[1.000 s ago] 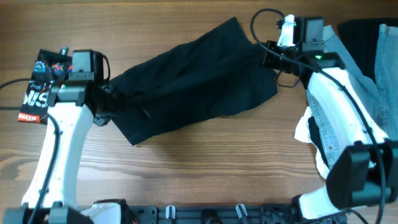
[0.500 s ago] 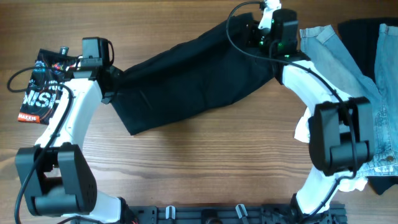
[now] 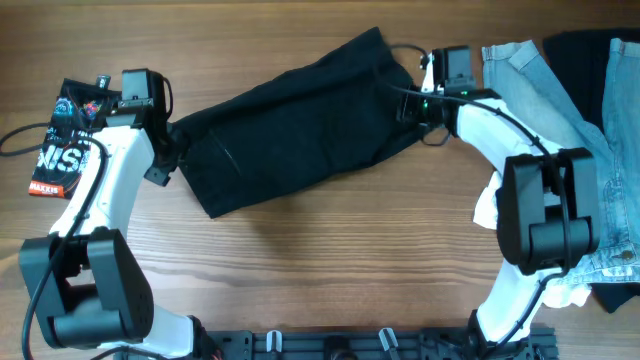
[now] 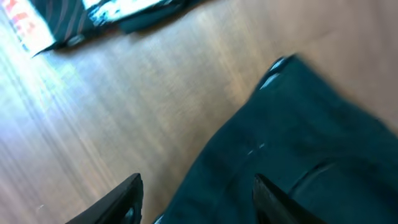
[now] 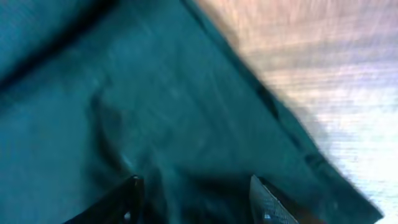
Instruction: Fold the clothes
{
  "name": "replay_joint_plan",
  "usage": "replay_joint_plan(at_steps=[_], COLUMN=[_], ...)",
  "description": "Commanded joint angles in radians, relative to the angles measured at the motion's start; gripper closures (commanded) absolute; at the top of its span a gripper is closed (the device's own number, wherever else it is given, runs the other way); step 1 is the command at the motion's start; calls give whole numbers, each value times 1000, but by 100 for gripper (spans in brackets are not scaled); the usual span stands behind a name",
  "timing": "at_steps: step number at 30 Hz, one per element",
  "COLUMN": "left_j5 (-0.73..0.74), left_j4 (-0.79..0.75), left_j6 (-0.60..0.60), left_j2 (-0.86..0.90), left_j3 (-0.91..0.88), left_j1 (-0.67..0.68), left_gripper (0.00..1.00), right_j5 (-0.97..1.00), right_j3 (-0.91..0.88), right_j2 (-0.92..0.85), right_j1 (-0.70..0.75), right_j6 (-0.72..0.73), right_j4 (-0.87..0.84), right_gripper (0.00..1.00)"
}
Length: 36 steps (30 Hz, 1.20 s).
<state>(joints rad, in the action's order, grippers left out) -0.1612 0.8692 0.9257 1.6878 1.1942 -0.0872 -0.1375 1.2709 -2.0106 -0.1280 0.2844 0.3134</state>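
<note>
Left end effector (image 4: 196,190) blurred over shorts (image 4: 311,137).

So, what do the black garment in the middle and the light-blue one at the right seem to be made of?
The plain black garment looks like thin matte woven cloth, lying flat with soft creases. The light-blue garment is probably denim: faded colour, visible seams.

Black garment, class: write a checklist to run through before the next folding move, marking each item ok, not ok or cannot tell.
1. Black garment spread out: ok.
2. Left gripper open at one end of it: ok.
3. Right gripper open over the other end: ok.
4. Either gripper low enough to pinch: cannot tell, wrist views blurred.
5. Denim lying apart from it: ok.
</note>
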Motion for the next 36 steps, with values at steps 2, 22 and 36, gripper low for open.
replay_joint_plan(at_steps=[2,22,36], left_j5=[35,409,343], left_j4=[32,-77,-141], left_j6=[-53,-504,-491], left_j2=[11,-19,1], left_j3=[-45,-76,-175], left_j1=[-2,101,234], left_gripper=[44,37,37], right_j5=[8,-175,-139], right_j3=[-100,-107,-107], right_j2=[-15,327,7], right_j1=[-3,-5,-110], right_j6=[-19,-130,-62], right_j4=[56,344,-164], right_gripper=[44,59,55])
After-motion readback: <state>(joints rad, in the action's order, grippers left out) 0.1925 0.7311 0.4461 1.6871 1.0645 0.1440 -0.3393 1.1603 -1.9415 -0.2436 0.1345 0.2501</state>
